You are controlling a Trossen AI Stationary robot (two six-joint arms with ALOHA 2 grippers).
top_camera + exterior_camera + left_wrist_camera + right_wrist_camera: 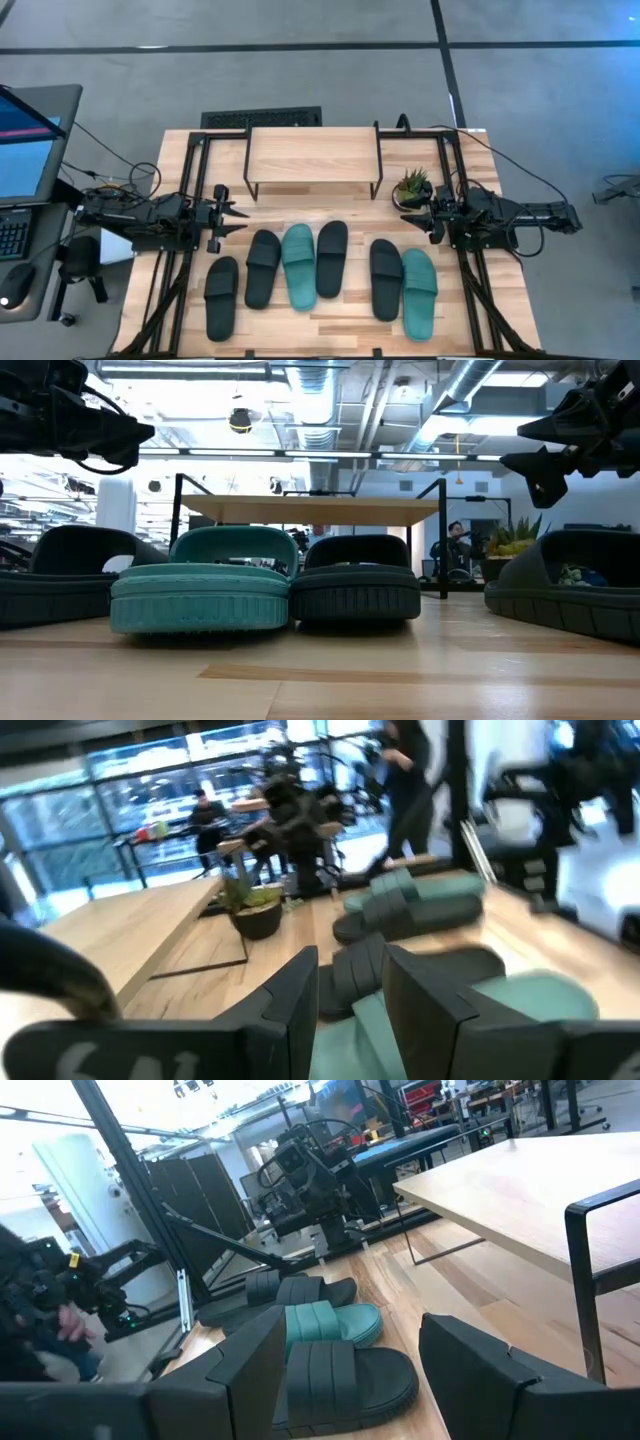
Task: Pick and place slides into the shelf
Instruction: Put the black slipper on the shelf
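Table carrying the shelf at its far middle, plank top bare. Six slides lie in a row nearer the front: four black slides and two teal slides. Left gripper and right gripper hover at either side, fingers open, holding nothing. Small potted plant beside the shelf

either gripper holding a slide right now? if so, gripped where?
Nothing is held. The left gripper and right gripper both hang open above the table, clear of all six slides, which lie on the tabletop in front of the shelf.
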